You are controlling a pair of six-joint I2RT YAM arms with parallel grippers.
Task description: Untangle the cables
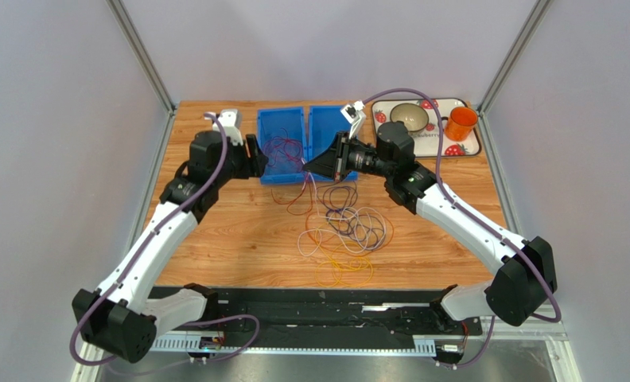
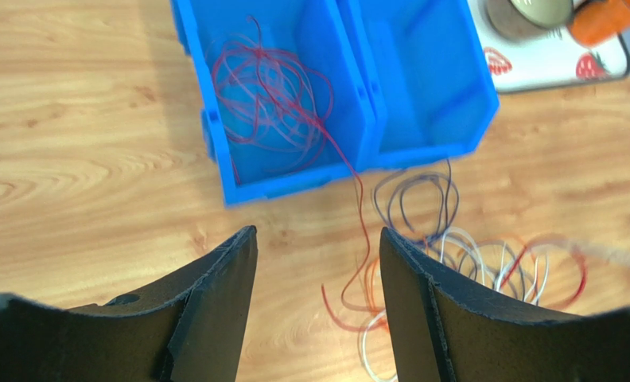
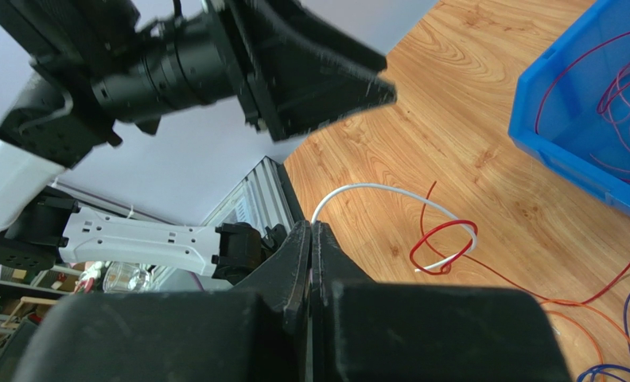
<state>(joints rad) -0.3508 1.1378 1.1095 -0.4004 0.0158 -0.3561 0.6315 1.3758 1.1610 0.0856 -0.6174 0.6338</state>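
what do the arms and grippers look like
The left arm and right arm have white shells, black joints, and a mauve hose along each. The left gripper and right gripper are matte black with two wedge-shaped fingers.

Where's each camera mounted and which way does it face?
Top external: above, behind bases, looking down at table; left arm, right arm show.
Left wrist: looks down past open left gripper at blue bin with red cable.
Right wrist: high, faces left gripper; right gripper shut on white cable.
Shared: both wrists see that bin.
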